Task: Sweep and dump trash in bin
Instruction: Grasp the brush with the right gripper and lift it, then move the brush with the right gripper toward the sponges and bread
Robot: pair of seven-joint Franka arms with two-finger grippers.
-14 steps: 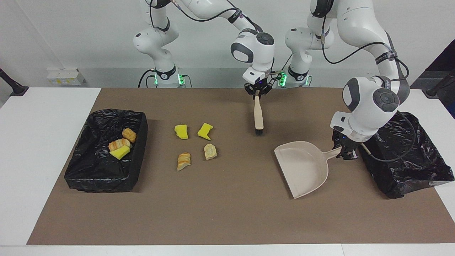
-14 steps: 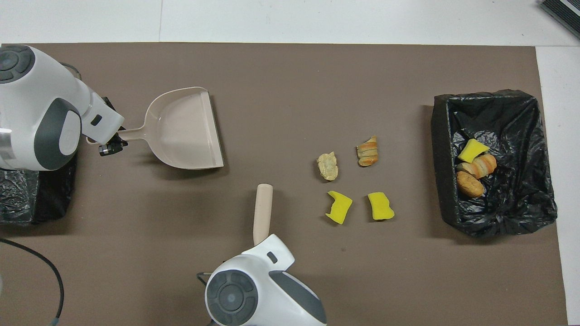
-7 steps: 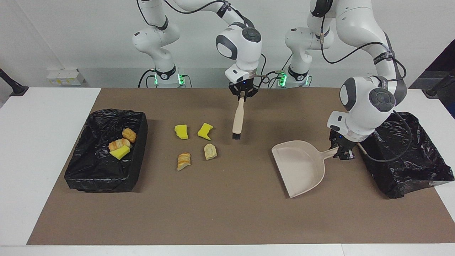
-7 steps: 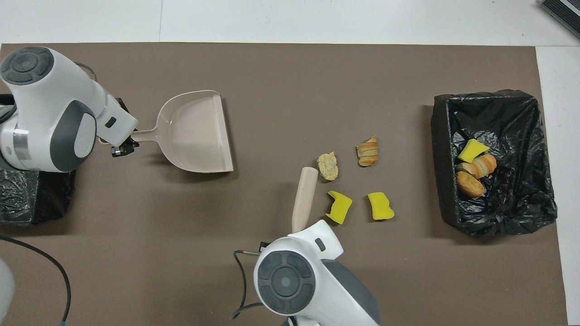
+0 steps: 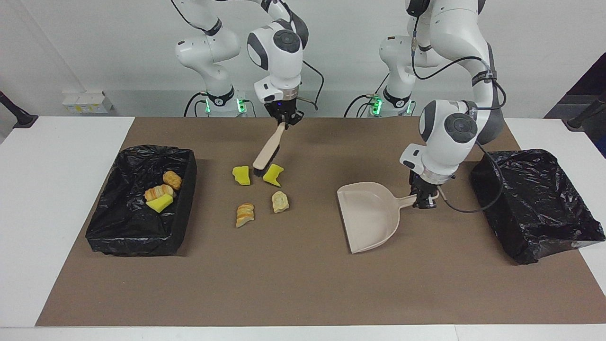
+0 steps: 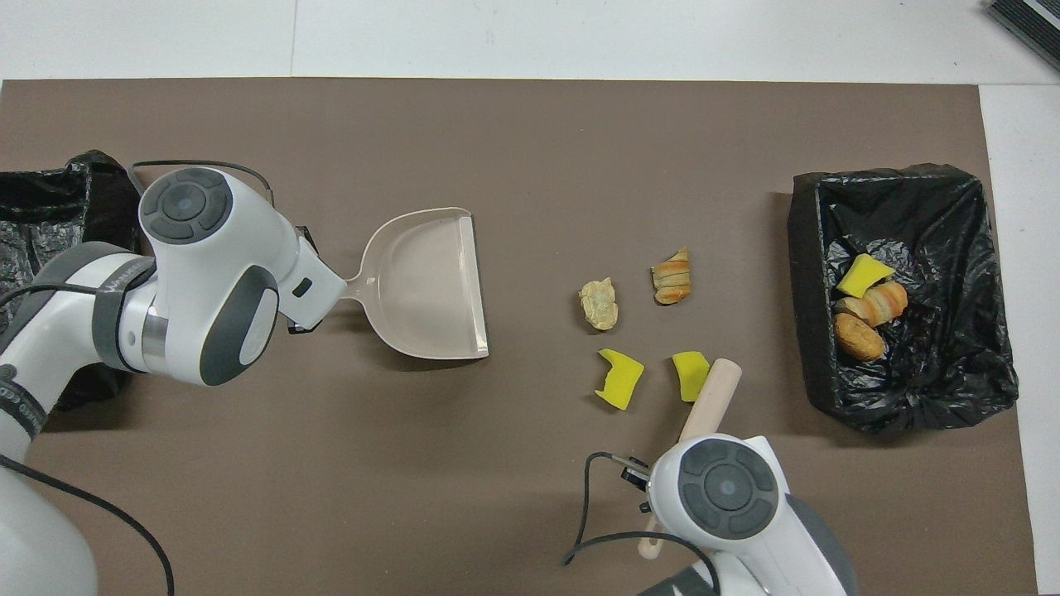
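Observation:
Loose trash lies mid-mat: two yellow foam chunks (image 5: 241, 174) (image 5: 273, 174) and, farther from the robots, two bread pieces (image 5: 245, 214) (image 5: 280, 201). My right gripper (image 5: 284, 121) is shut on the handle of a beige brush (image 5: 266, 152), which slants down so its bristles sit between the yellow chunks (image 6: 619, 379) (image 6: 688, 375). I cannot tell whether the bristles touch them. My left gripper (image 5: 423, 199) is shut on the handle of the beige dustpan (image 5: 371, 215), whose open mouth faces the trash. The black-lined bin (image 5: 142, 227) at the right arm's end holds three pieces.
A second black-lined bin (image 5: 535, 203) stands at the left arm's end of the mat, beside the left arm's wrist. The brown mat (image 5: 303, 284) covers most of the white table. Bare mat separates the dustpan (image 6: 431, 285) from the bread pieces (image 6: 598, 303) (image 6: 672, 277).
The right arm swung the brush toward the right arm's end, from beside the dustpan to the yellow chunks. The left arm slid the dustpan away from the second bin toward the trash.

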